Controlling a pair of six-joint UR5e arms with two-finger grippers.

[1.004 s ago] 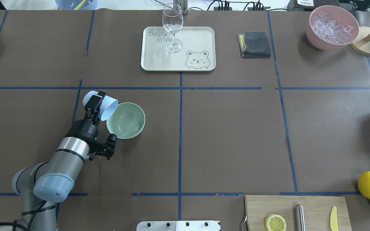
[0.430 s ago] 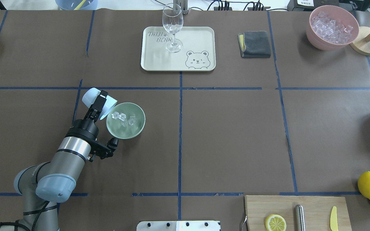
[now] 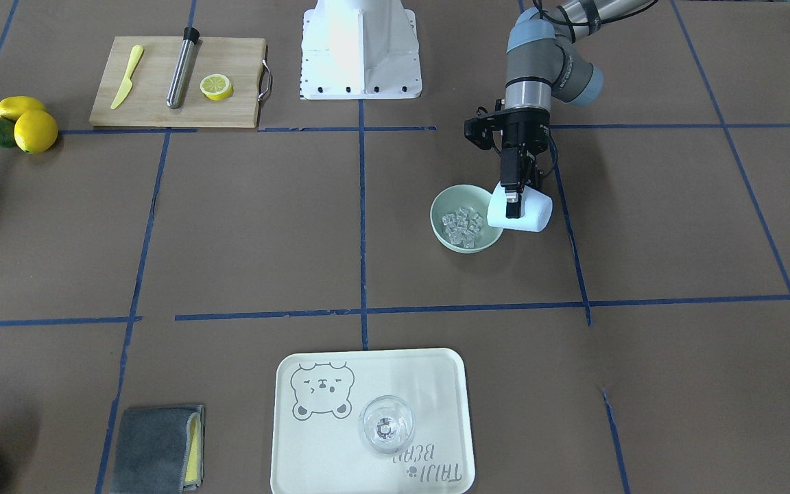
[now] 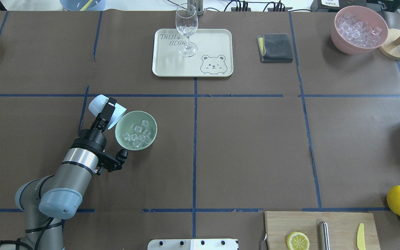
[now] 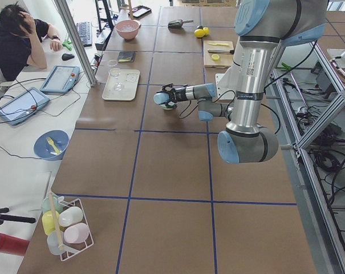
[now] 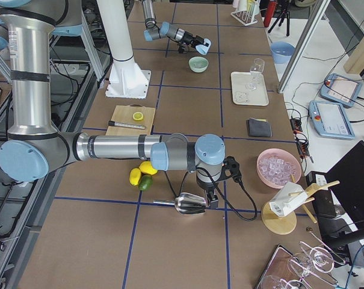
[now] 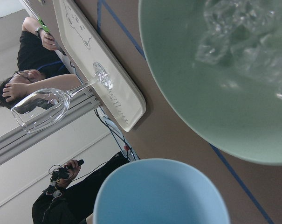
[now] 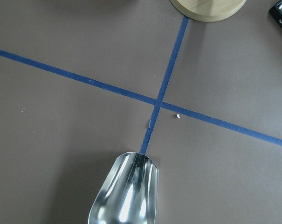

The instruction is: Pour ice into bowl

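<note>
1 left hand (image 4: pixel 107 108) holds the blue cup (image 4: pixel 95 103) tipped toward the bowl (image 4: pixel 155 133).

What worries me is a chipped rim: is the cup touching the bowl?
Apart. The left wrist view shows bare table between the cup and the bowl; the right exterior view shows the cup above it.

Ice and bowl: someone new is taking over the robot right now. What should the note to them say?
The left gripper is shut on the light blue cup, which is tipped with its mouth at the bowl's edge.
The right gripper is at the metal scoop, far off to the right; it is open and does not grip it.
The ice lies in the bowl. The cup looks empty in the left wrist view.
Done: the pour.
Left: probably just turn the cup upright and set it down beside the bowl.
</note>
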